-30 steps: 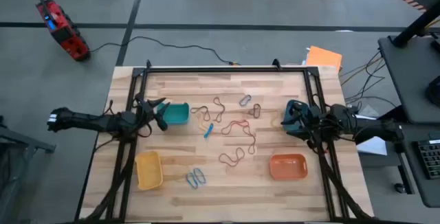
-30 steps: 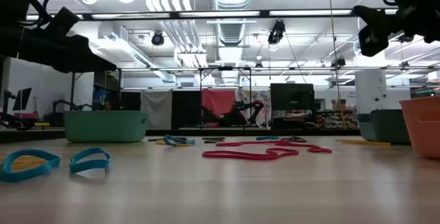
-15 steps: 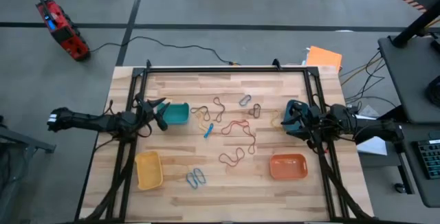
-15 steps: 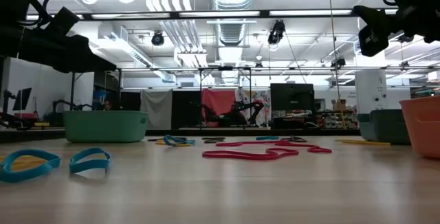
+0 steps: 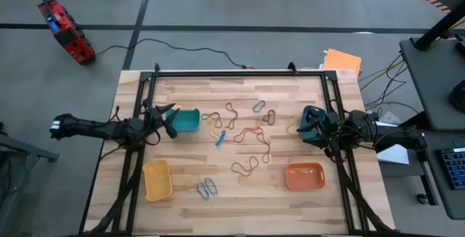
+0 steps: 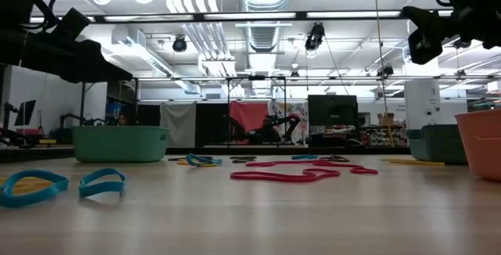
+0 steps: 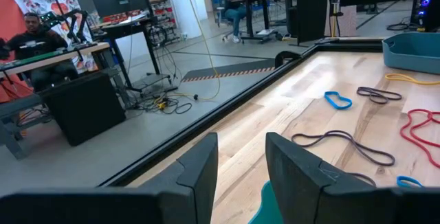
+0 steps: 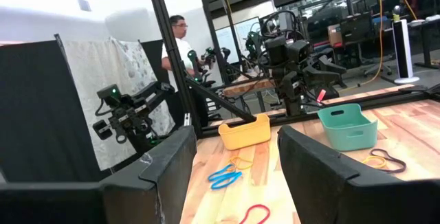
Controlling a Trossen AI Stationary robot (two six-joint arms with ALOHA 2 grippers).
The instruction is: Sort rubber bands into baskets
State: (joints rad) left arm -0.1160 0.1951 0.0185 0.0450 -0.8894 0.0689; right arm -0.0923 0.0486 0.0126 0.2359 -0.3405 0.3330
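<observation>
My left gripper (image 5: 168,121) hovers open and empty at the table's left, just left of the teal-green basket (image 5: 188,120); its fingers show apart in the left wrist view (image 7: 240,162). My right gripper (image 5: 308,125) hovers open and empty at the right, over the blue basket (image 6: 438,143), fingers apart (image 8: 237,165). The yellow basket (image 5: 157,179) stands near left and the orange basket (image 5: 304,176) near right. Rubber bands lie flat on the wood between them: red ones (image 5: 251,138), blue ones (image 5: 207,187), a grey one (image 5: 259,107), brown ones (image 5: 226,113) and a yellow one (image 5: 216,130).
A black frame (image 5: 240,73) runs along the table's far edge and down both sides. A flat orange sheet (image 5: 343,60) lies off the far right corner. People sit and stand in the room beyond the table (image 8: 180,42). Bare wood lies along the near edge.
</observation>
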